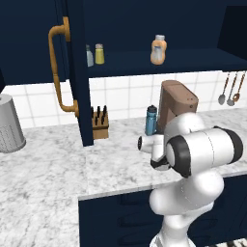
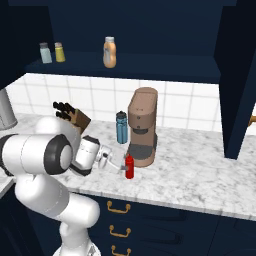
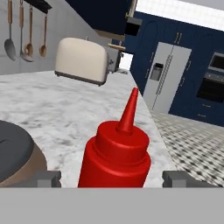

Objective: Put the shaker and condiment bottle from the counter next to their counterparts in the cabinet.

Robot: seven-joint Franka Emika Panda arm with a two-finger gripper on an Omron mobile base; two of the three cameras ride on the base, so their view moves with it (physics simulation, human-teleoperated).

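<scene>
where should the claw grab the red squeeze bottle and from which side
Grip the condiment bottle on its round body below the shoulder, not the thin tapered nozzle, which would likely slip. It stands upright on the counter with the coffee machine close behind it, so come in level from the robot's side. The claw is already there, a finger on each side.

My arm reaches low and level to the right; gripper [image 2: 126,169] fingers [image 3: 48,178] spread wide apart.
</scene>
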